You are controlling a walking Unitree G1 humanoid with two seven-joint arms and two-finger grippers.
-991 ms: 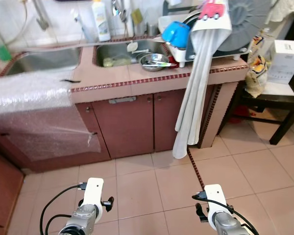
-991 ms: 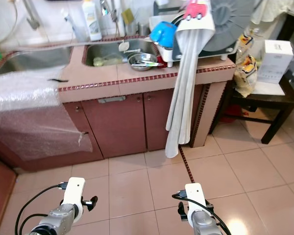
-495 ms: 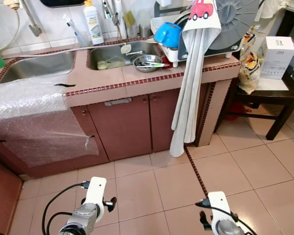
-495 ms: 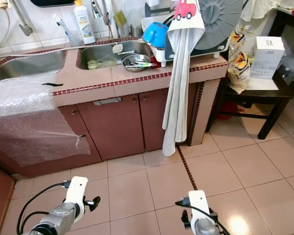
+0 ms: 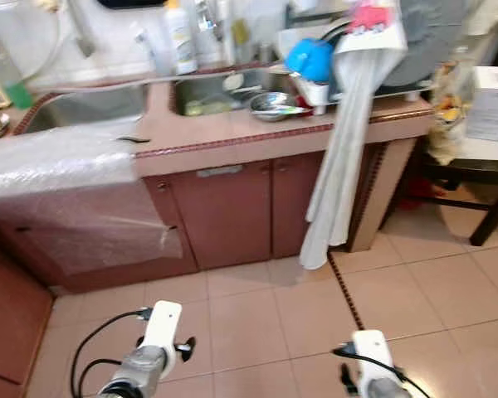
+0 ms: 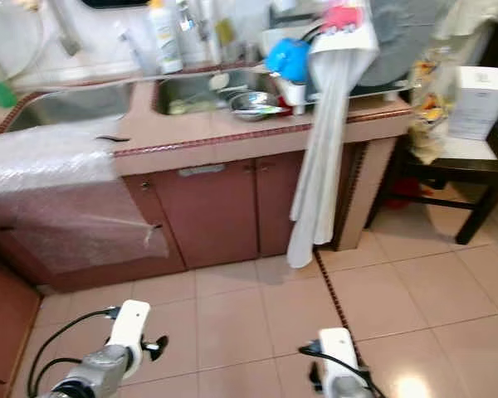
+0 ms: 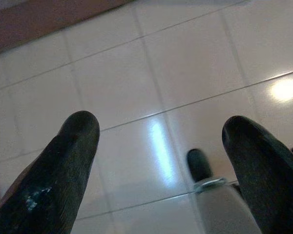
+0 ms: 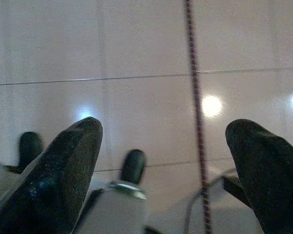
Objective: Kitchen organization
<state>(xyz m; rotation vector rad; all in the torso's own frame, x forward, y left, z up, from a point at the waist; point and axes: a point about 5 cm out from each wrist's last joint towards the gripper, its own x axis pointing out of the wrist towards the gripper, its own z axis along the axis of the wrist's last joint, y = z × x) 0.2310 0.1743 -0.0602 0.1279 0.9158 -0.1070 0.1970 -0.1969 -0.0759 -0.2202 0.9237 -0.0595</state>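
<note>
A pale tiled floor spreads out in front, running up to a long pink-tiled desk with dark red cupboard doors below it. Two steel sinks are set into the top, the left sink bare and the right sink holding a few dishes. A sheet of bubble wrap drapes over the left end of the desk and hangs down past the doors. At the right end a dish rack carries a big grey round lid, and a long grey towel hangs from it almost to the floor. Beside that, a dark side table bears a white box. Near the rack lie a blue bowl and a steel bowl; a white bottle stands behind the sinks.

Both arms hang low over the floor. The left gripper has its fingers spread wide and holding nothing; the right gripper likewise, fingers apart above the tiles.
</note>
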